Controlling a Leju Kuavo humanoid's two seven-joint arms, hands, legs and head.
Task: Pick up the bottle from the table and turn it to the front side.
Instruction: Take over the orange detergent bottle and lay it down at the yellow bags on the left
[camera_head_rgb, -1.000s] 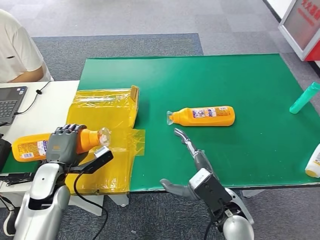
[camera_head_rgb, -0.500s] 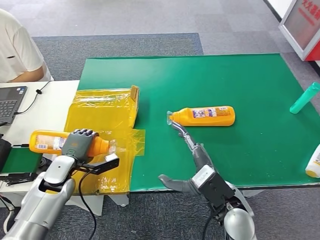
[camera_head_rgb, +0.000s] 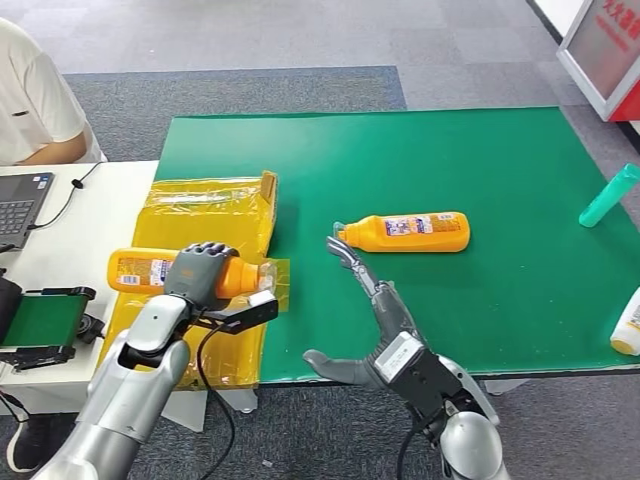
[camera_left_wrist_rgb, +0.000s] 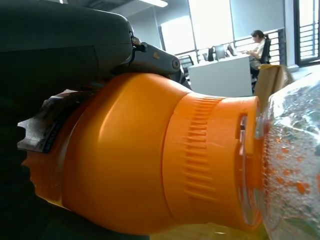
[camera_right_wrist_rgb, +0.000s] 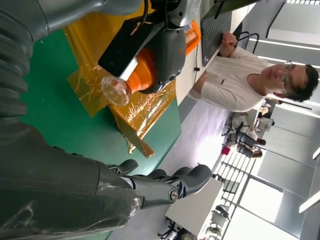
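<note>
While the head view looks down on the green mat (camera_head_rgb: 468, 160), the left hand (camera_head_rgb: 198, 274) at lower left grips an orange bottle (camera_head_rgb: 143, 270) around its shoulder, holding it level above the yellow film (camera_head_rgb: 204, 215); its clear cap (camera_head_rgb: 266, 277) points toward frame centre. A second orange bottle (camera_head_rgb: 407, 232) lies on its side at mid-frame, cap toward the left. The right hand (camera_head_rgb: 377, 310), at lower centre, holds nothing: fingers stretched toward that bottle's cap, with the tips well above it, thumb spread wide to the left. A teal bottle (camera_head_rgb: 610, 196) lies at the right edge, a white bottle (camera_head_rgb: 626, 325) at lower right. At upper left a person (camera_head_rgb: 34, 100) sits by a laptop (camera_head_rgb: 23, 200) on a white table (camera_head_rgb: 90, 215).

Left wrist view: the held bottle (camera_left_wrist_rgb: 124, 155) spans the frame, dark fingers (camera_left_wrist_rgb: 60, 40) wrapped over its upper left, the clear cap (camera_left_wrist_rgb: 294, 160) at right.

Right wrist view: the right hand's fingers (camera_right_wrist_rgb: 162, 182) extend straight across the lower frame, open and empty. At upper centre the left hand (camera_right_wrist_rgb: 166, 55) clasps the orange bottle (camera_right_wrist_rgb: 143, 72) above the film (camera_right_wrist_rgb: 139, 112); the person (camera_right_wrist_rgb: 249, 80) appears at right.
</note>
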